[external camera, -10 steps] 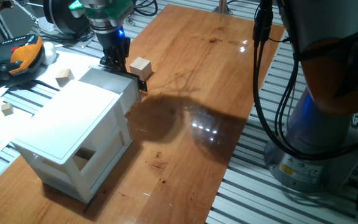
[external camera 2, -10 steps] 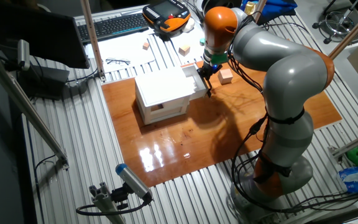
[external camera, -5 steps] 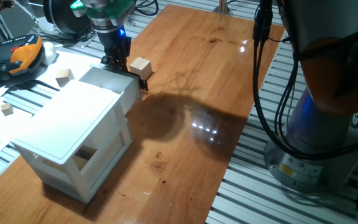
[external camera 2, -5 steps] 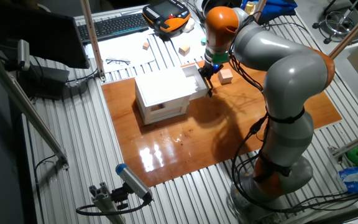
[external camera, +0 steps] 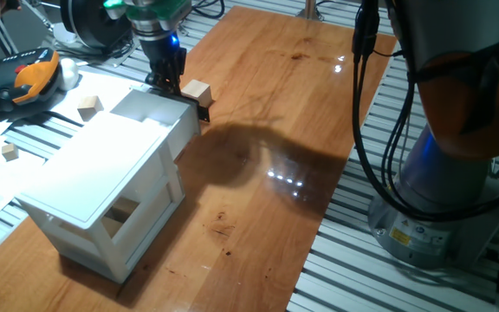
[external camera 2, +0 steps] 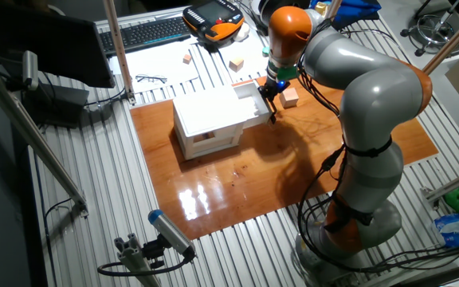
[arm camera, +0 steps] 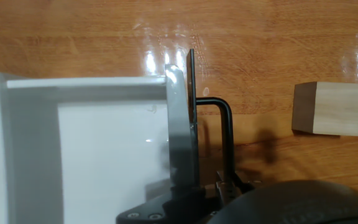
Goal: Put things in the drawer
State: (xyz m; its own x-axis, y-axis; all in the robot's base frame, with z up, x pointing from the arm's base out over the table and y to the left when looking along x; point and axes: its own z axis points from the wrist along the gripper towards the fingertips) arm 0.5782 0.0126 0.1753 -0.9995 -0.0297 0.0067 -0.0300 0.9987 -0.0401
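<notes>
The white cabinet has its drawer partly slid out, and the inside shows white and empty. My gripper stands at the drawer's front end, shut on the black handle tab. In the hand view my gripper straddles the drawer's front wall and the handle. A pale wooden cube sits on the wooden board just beyond the drawer front, to the right of the handle in the hand view. The other fixed view shows my gripper, the drawer and that cube.
Two more wooden cubes lie on the slatted metal table behind the cabinet. An orange-and-black pendant lies further back, and a keyboard beside it. The arm's base stands at the board's right edge.
My gripper has moved away from the cabinet, and the drawer has slid out further with it. The cubes have not moved.
</notes>
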